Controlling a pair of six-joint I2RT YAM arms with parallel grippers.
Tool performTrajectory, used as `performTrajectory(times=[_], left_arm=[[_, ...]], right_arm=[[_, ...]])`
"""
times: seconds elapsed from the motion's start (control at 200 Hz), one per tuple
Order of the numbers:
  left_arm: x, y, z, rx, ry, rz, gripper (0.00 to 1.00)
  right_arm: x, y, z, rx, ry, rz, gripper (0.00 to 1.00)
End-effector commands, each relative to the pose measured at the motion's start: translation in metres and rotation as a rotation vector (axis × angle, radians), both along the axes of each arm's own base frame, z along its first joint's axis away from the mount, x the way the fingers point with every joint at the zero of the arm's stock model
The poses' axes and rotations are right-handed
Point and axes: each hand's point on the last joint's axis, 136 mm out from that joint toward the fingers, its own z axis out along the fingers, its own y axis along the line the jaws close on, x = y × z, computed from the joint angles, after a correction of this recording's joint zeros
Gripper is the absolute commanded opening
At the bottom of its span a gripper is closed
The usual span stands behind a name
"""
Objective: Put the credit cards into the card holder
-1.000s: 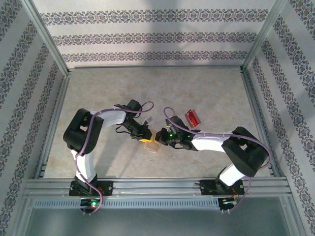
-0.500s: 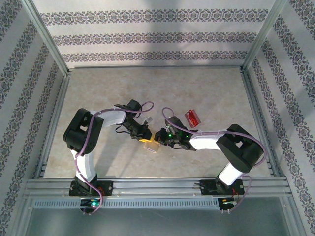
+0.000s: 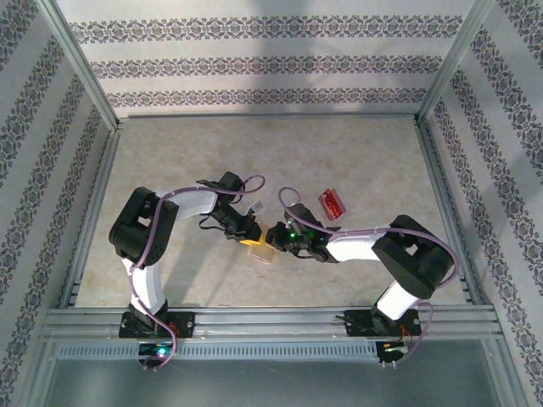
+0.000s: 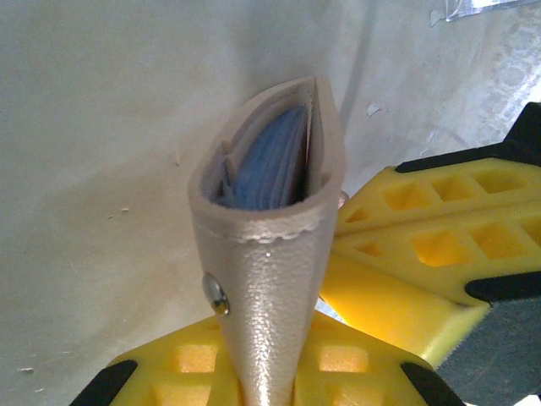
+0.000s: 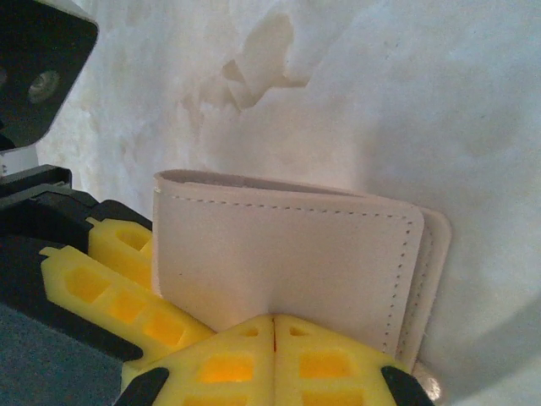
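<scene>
The tan card holder (image 3: 261, 249) is held off the table between the two arms. My left gripper (image 3: 249, 233) is shut on it. In the left wrist view the card holder (image 4: 270, 194) stands up from my left gripper (image 4: 270, 381), slightly agape, with blue-grey pockets inside. My right gripper (image 3: 277, 237) is shut, and its joined tips (image 5: 275, 338) rest against the card holder's flat side (image 5: 287, 254). A thin reddish line shows in the seam between those tips; I cannot tell what it is. One red credit card (image 3: 331, 203) lies on the table behind the right arm.
A small clear plastic piece (image 3: 255, 209) lies just behind the grippers. Metal rails (image 3: 271, 320) run along the near edge, and patterned walls enclose the beige table (image 3: 280, 153) on three sides.
The right arm's elbow has drawn in to the left, nudging its gripper closer to the card holder. The left arm and the red card have not moved.
</scene>
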Motion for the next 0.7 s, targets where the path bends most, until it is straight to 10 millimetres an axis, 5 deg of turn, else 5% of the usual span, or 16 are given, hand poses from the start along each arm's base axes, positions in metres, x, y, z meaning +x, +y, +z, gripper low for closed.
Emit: performTrajectory(times=[0.0,0.38,0.695], left_arm=[[-0.005,0.009,-0.016,0.055,0.048,0.019,0.15],[-0.008,0.005,-0.017,-0.006,0.090,0.069,0.06],[-0.010,0.006,-0.018,-0.007,0.094,0.077,0.04]], right_arm=[[-0.013,0.010,-0.013,0.023,0.015,0.007,0.00],[-0.023,0.016,-0.031,0.102,0.031,-0.056,0.00],[-0.014,0.009,0.001,0.117,-0.045,-0.064,0.00]])
